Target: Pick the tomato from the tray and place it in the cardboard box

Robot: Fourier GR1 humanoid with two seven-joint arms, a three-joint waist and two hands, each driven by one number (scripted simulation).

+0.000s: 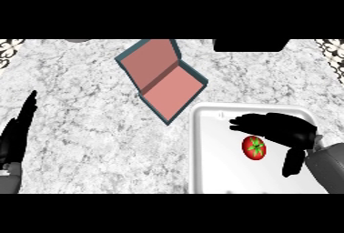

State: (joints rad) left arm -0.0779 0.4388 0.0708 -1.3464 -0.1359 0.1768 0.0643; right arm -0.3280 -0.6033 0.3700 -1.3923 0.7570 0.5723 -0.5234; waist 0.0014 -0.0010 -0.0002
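Note:
A red tomato (255,147) with a green stem lies on the white tray (211,150) at the lower right. My right hand (279,128) hovers over the tray just above and to the right of the tomato, fingers extended to the left and thumb hanging down beside it; it holds nothing. The box (163,79), pinkish inside with teal edges, lies open on the counter up and left of the tray. My left hand (19,132) rests at the left edge, fingers straight and pointing up.
A dark object (247,44) sits at the counter's far edge, top right. A grey rounded shape (78,40) shows at the top left. Marble counter stretches between the left hand and the tray.

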